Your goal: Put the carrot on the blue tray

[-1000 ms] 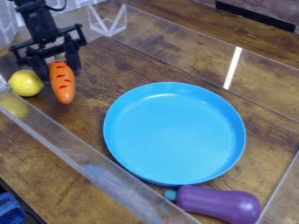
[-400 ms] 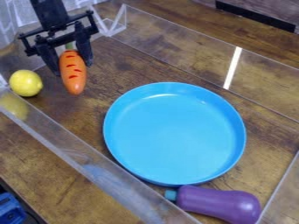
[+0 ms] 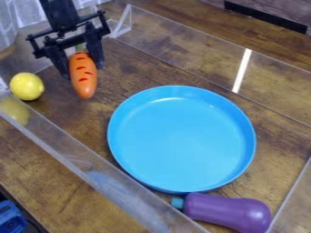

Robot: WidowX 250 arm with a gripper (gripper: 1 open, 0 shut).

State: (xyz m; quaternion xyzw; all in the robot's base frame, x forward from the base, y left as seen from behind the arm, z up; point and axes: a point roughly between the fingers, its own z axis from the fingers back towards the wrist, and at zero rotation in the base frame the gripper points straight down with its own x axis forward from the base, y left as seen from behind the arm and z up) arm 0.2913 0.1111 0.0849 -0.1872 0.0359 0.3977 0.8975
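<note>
The orange carrot (image 3: 83, 75) with red stripes hangs upright, tip down, above the wooden table at the upper left. My black gripper (image 3: 78, 57) is shut on its upper end, and the green top shows between the fingers. The round blue tray (image 3: 183, 136) lies flat in the middle of the table, well to the right of and below the carrot. Nothing lies on the tray.
A yellow lemon (image 3: 25, 86) rests left of the carrot. A purple eggplant (image 3: 228, 213) lies at the tray's near right rim. A clear plastic wall (image 3: 73, 155) runs along the front left of the wooden table.
The gripper has lifted the carrot off the table and carried it up and a little to the right, toward the tray. Lemon, tray and eggplant have not moved.
</note>
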